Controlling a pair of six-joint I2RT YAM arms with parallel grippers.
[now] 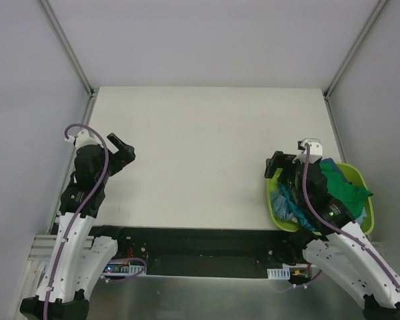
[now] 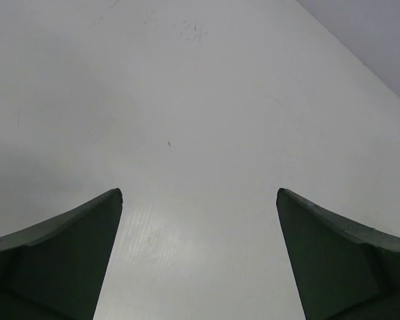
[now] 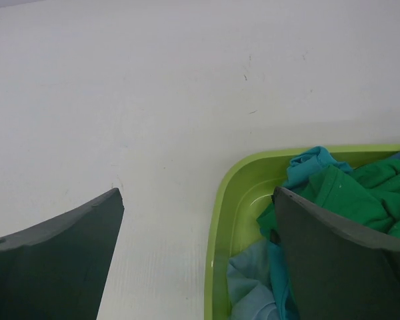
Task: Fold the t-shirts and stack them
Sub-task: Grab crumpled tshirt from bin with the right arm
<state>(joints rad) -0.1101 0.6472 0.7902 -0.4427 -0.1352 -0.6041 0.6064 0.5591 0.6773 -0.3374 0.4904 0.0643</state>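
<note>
The t-shirts lie crumpled in a lime-green basket [image 1: 274,212] at the table's right front: a bright green one [image 1: 343,187], a teal one [image 1: 287,198] and a light blue one [image 3: 253,287]. The green shirt [image 3: 370,190] and the teal one [image 3: 310,163] also show in the right wrist view. My right gripper [image 1: 275,165] is open and empty, hovering over the basket's far left corner [image 3: 230,200], one finger above the table, the other above the shirts. My left gripper [image 1: 122,148] is open and empty above the bare table [image 2: 200,100] at the left.
The white table [image 1: 207,147] is bounded by grey walls at the left, back and right. The basket sits against the right front edge. My arm bases stand along the near edge.
</note>
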